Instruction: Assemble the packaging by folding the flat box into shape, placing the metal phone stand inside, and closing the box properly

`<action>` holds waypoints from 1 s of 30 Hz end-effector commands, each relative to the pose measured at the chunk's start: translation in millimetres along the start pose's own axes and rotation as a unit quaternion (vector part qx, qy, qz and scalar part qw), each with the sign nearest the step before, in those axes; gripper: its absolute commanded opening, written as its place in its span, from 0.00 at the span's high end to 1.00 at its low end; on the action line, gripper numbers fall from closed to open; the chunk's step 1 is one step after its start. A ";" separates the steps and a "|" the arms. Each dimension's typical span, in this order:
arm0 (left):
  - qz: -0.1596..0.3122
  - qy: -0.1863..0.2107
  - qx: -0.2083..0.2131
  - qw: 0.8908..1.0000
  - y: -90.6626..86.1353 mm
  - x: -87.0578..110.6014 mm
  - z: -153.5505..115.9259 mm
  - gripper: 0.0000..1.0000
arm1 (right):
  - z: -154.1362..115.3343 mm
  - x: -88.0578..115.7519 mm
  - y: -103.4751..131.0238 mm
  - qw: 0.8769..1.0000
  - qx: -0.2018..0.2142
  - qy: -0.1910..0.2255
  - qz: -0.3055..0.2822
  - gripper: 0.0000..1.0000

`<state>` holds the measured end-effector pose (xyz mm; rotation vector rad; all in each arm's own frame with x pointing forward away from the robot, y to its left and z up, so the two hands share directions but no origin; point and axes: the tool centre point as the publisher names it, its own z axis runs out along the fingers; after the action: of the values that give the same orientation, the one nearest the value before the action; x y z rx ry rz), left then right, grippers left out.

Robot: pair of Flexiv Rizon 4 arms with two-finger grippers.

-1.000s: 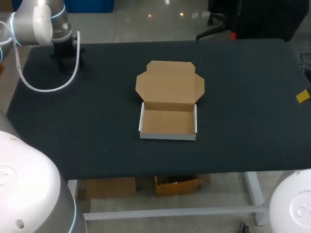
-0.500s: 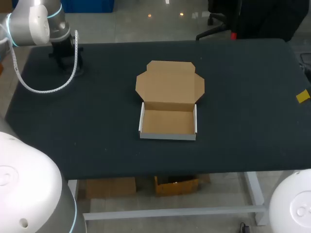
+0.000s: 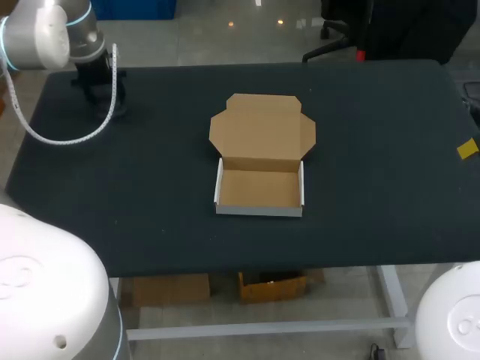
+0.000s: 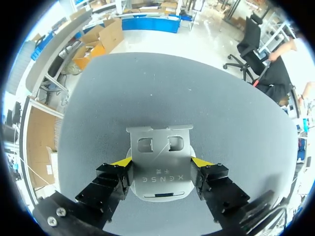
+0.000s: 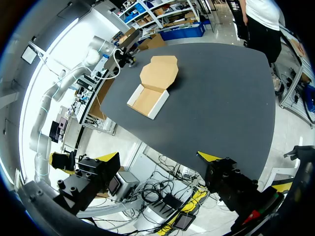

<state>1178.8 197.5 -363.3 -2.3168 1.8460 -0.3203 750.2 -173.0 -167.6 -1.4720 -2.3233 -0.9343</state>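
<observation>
Metal phone stand (image 4: 158,183), clamped in left claw (image 4: 161,161) (both sides), box (image 3: 259,211) well apart.

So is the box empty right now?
Empty: the box shows only bare cardboard inside; the stand is between the fingers of the left gripper.

The cardboard box (image 3: 259,189) sits mid-way across the counter (image 3: 375,150), folded into a shallow tray — white outside, brown inside — with its lid lying open and flat behind. The silvery metal phone stand (image 4: 158,147) lies flat, gripped at both edges by the left pincer (image 4: 161,161).
</observation>
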 end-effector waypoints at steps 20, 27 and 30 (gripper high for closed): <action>0.037 -0.013 0.028 0.999 78.5 9.2 -66.5 1.00 | -1.3 1.2 -0.8 1.000 0.000 0.000 0.000 0.00; 0.059 -0.010 0.035 0.998 100.7 19.4 -84.5 1.00 | -1.3 1.2 -0.8 1.000 0.000 0.000 0.000 0.00; 0.064 -0.010 0.036 0.997 108.1 25.5 -89.8 1.00 | -1.3 1.2 -0.8 1.000 0.000 0.000 0.000 0.00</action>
<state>1071.9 154.1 -311.9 -2.1686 1.9638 -0.3097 750.1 -173.0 -167.7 -1.4721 -2.3234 -0.9342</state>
